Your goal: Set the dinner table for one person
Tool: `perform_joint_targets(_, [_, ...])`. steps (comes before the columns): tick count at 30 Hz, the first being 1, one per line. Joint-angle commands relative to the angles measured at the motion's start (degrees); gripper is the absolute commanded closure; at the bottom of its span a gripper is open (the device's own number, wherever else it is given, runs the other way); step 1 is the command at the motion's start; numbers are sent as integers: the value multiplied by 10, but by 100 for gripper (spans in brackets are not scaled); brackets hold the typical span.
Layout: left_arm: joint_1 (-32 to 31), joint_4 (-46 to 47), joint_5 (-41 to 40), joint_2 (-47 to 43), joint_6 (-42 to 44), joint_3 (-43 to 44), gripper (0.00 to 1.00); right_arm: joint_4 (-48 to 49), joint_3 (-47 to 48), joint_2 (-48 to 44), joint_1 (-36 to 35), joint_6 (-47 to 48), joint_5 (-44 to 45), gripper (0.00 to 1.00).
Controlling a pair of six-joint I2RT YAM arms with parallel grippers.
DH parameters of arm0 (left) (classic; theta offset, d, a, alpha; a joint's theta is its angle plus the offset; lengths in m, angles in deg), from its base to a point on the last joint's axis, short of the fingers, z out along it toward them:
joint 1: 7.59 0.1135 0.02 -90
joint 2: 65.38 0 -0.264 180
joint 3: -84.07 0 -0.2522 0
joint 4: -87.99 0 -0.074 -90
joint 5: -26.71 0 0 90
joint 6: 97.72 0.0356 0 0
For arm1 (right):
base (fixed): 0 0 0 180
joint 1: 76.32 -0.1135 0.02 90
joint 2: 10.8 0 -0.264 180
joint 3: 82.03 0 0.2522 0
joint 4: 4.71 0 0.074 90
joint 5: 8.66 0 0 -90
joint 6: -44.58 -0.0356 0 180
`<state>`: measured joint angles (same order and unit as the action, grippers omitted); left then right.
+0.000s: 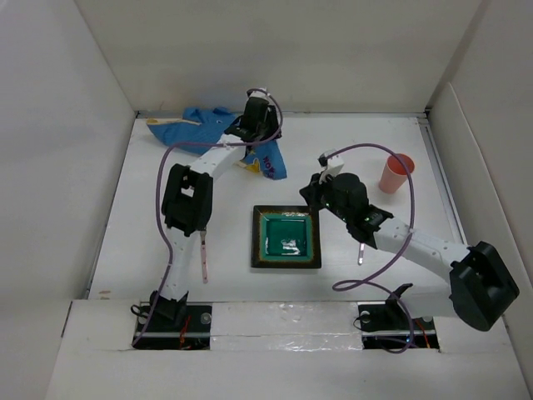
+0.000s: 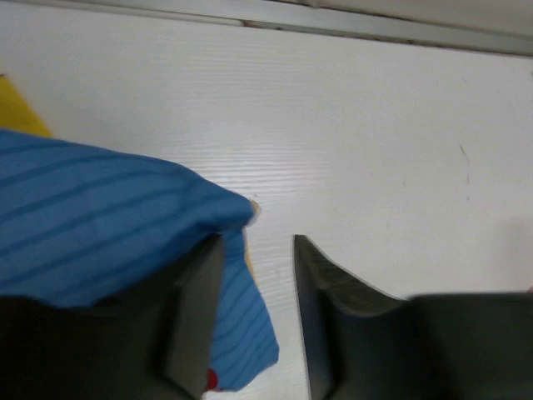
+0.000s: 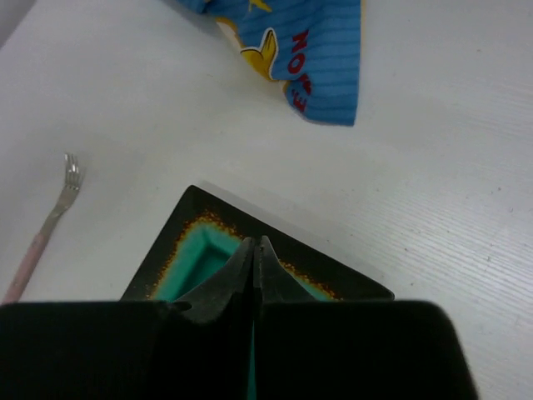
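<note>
The white surface [image 1: 233,192] spans the walled workspace. It carries a square green plate [image 1: 286,237] at center, a fork [image 1: 203,258] to the plate's left and a pink cup [image 1: 396,173] at far right.

Left hand [image 2: 258,242]: fingers apart, with the edge of the blue cloth [image 2: 100,217] against one finger.

Right hand [image 3: 252,243]: fingers together, nothing between them, above a plate corner.

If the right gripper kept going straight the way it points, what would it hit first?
Likely the left arm or the blue cloth; the right gripper points past the plate, height above unclear.
</note>
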<state>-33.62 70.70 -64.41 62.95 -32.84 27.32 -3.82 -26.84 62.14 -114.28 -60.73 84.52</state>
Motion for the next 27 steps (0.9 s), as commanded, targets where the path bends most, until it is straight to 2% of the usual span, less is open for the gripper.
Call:
perform_joint_targets(1, [-23, 27, 46, -22, 3, 21, 57, 22, 23, 15, 3, -1, 35, 95])
perform_joint_targets(2, [-23, 29, 45, -34, 5, 9, 51, 23, 23, 23, 3, -2, 33, 91])
perform_joint_targets(3, [-23, 31, 32, -50, 10, -7, 42, 33, 24, 41, 9, -6, 31, 72])
perform_joint_targets(5, [-23, 82, 17, -113, 10, -73, 36, 47, 28, 68, 15, -8, 23, 52])
perform_joint_targets(6, [-18, 96, -10, -135, 9, -99, 35, 48, 44, 100, 28, -13, 16, 38])
perform_joint_targets(8, [-4, 135, -50, -204, -18, -178, 36, 41, 82, 158, 34, -20, -16, 30])
perform_joint_targets(9, [3, 149, -58, -224, -34, -210, 37, 40, 82, 176, 42, -23, -24, 29])
perform_joint_targets(10, [22, 186, -67, -263, -70, -279, 38, 39, 108, 194, 50, -27, -47, 28])
perform_joint_targets(13, [67, 209, -69, -287, -114, -358, 39, 40, 160, 261, 64, -42, -73, 28])
perform_joint_targets(18, [206, 179, 27, -241, -183, -381, 40, 15, 235, 337, 69, -50, -120, 28])
perform_joint_targets(21, [255, 186, 33, -219, -178, -387, 38, 14, 255, 366, 69, -57, -118, 28])
perform_joint_targets(25, [302, 160, 59, -159, -179, -337, 36, 7, 274, 395, 69, -61, -120, 28])
perform_joint_targets(27, [314, 156, 70, -139, -180, -322, 27, 1, 290, 412, 64, -62, -120, 29])
